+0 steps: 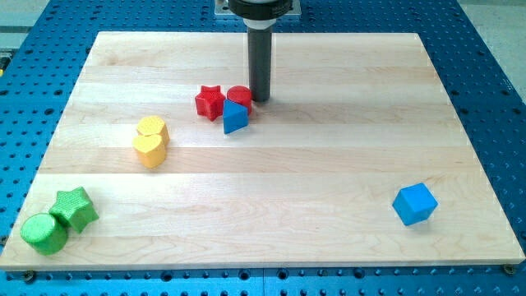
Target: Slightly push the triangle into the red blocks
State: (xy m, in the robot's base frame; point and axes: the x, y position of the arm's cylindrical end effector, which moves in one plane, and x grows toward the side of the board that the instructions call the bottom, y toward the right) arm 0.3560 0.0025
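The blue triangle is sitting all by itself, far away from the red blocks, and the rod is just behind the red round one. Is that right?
Not quite. In the camera view the blue triangle is right up against the red blocks, touching the red cylinder beside the red star. The rest holds: my tip is just behind the red cylinder, on its right.

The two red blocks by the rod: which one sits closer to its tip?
The red cylinder: it sits right beside my tip, on the view's left. The red star lies farther left.

A robotics lab bench: a wooden board [263, 205] lies on a blue perforated metal table [493, 82] filling the frame's edges.
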